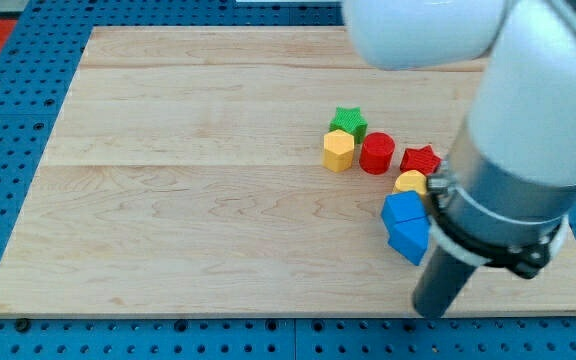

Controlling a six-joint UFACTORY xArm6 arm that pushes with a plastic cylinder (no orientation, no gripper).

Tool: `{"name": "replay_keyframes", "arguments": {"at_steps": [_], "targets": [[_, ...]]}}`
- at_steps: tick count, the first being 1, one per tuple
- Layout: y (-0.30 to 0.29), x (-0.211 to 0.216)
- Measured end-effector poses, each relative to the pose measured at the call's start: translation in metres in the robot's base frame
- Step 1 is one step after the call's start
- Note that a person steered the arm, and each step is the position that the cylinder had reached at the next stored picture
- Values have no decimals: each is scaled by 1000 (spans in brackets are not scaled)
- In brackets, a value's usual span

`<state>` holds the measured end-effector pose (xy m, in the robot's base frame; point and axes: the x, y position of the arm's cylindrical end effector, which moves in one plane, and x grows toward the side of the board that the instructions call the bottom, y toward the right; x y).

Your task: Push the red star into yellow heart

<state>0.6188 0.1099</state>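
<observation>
While my tip (436,312) rests below two blue blocks (406,226), the red star (421,160) touches the yellow heart (411,183) just beneath it on the wooden board (188,200); there is no pincer, only a rod.

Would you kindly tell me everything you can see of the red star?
The red star is a small, matte, solid-looking block lying flat on the wooden board, at the view's right. It sits right of the red cylinder, with a narrow gap, and just above the yellow heart, which it appears to touch. The arm covers its right edge. My tip rests well below it.
</observation>
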Motion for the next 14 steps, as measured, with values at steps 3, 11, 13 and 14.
{"name": "replay_keyframes", "arguments": {"at_steps": [3,11,13,14], "targets": [[-156,-148],[81,-256],[90,-179],[57,-131]]}}
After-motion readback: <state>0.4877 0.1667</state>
